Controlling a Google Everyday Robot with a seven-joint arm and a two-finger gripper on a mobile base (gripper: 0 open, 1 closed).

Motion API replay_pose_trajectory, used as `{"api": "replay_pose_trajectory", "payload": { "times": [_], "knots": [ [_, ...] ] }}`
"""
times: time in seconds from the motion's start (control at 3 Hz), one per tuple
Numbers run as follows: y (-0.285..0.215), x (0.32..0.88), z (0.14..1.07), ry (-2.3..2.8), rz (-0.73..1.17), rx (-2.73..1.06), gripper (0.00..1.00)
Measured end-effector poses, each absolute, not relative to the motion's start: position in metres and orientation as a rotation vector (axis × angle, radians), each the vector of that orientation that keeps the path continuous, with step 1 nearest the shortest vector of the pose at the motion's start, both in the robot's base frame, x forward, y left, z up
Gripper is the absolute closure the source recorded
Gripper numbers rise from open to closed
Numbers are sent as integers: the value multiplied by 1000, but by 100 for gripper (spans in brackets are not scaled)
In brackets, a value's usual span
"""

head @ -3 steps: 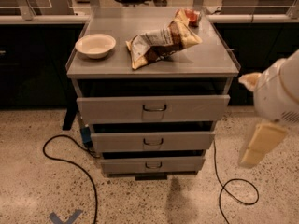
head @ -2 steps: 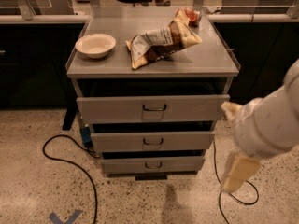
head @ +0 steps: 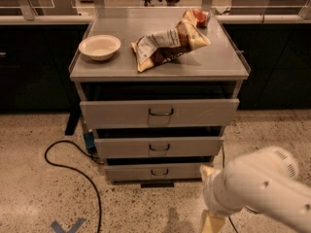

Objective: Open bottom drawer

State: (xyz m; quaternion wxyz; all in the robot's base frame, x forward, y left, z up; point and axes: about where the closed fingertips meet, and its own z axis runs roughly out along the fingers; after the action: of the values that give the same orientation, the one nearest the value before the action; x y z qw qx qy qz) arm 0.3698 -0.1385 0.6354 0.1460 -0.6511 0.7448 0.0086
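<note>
While the bottom drawer (head: pixel 180 171) shows only its grey front, the gripper (head: pixel 212 222) hangs at near right, apart from it, apparently pointing down; it is fully open.

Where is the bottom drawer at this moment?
In the camera view, the bottom drawer sits low at centre, under the middle drawer and just above the floor; the gripper hangs to its lower right, at the frame's bottom edge.
</note>
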Motion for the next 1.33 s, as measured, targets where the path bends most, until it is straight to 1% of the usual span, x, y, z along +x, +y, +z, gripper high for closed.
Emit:
{"api": "replay_pose_trajectory", "payload": {
  "times": [0.33,0.67,1.0,1.33],
  "knots": [
    [-130,337,515,2189,157,-1972,0],
    [-137,315,432,2291,261,-1994,0],
    [-138,310,381,2439,333,-1906,0],
    [-137,302,373,2481,358,-1876,0]
  ]
}}
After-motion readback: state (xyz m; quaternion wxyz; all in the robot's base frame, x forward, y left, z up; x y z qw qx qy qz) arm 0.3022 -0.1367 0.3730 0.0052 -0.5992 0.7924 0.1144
